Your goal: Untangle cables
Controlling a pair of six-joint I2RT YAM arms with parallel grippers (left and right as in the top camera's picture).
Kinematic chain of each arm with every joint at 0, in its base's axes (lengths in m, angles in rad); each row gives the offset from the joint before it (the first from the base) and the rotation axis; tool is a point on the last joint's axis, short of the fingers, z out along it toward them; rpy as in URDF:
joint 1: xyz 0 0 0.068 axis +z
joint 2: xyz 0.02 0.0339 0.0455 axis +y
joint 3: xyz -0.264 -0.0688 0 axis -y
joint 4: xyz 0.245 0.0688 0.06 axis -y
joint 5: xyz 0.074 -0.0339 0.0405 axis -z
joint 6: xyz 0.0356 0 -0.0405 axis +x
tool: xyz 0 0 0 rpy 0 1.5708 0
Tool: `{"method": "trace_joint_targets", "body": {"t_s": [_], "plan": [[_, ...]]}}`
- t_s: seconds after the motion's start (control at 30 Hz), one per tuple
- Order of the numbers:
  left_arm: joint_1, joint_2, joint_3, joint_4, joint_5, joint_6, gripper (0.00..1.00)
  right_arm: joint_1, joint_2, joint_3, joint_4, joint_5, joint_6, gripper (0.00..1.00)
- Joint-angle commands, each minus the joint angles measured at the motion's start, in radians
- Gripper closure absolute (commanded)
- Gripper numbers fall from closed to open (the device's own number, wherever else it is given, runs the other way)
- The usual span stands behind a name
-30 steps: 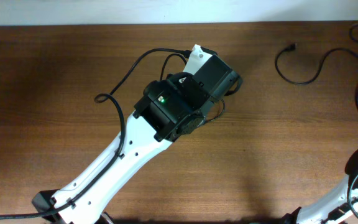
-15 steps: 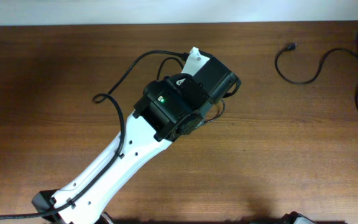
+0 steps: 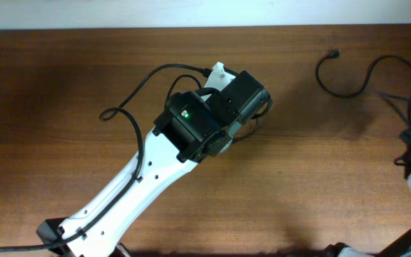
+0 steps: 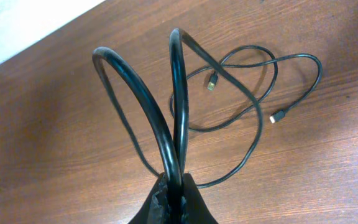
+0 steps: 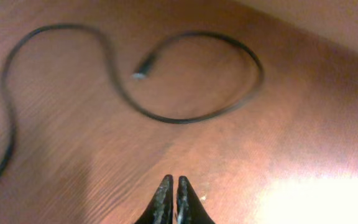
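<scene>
The left gripper (image 4: 176, 202) is shown closed, pinching a black cable (image 4: 178, 93) between its fingertips. From the jaws the cable rises in two tall arches that stand close in front of the wrist camera. Beyond the arches, ahead of this gripper, thin loops (image 4: 257, 118) of cable are laid flat on the wooden table (image 4: 55, 124), crossing one another. Two small plug ends are seen among them, one (image 4: 211, 81) nearly straight ahead and the other (image 4: 278, 116) off to one side. Whether these loops belong to the pinched cable cannot be told. From overhead, the left fingertips are hidden beneath the wrist.

The right gripper (image 5: 171, 186) is shown closed, its fingertips pressed together well above the wood and gripping nothing. Ahead of it, well apart, a second cable (image 5: 179, 121) is laid on the table in an open curl, its plug end (image 5: 140, 75) turned inward, with a long tail trailing off to one side.
</scene>
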Motion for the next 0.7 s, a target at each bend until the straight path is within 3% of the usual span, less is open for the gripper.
{"method": "trace_joint_targets", "body": {"t_s": [0.0,0.17,0.2,0.23,0.43,0.67], "plan": [[0.002,-0.019,0.011,0.007,-0.036,-0.014,1.0,-0.144,0.051,-0.003,0.035,0.03,0.192,0.96],[0.002,-0.019,0.011,0.023,-0.035,-0.014,1.0,-0.273,0.148,-0.003,0.16,0.02,0.076,0.9],[0.001,-0.019,0.011,0.033,-0.035,-0.014,1.0,-0.272,0.167,-0.003,0.179,0.016,0.078,0.69],[0.001,-0.019,0.011,0.042,-0.035,-0.014,1.0,-0.268,0.185,-0.003,0.206,-0.013,0.077,0.0],[0.001,-0.019,0.011,0.043,-0.031,-0.014,1.0,-0.264,0.296,-0.003,0.386,-0.101,0.026,0.01],[0.001,-0.019,0.011,0.047,-0.024,-0.036,1.0,-0.264,0.491,-0.002,0.452,-0.135,0.082,0.01]]}}
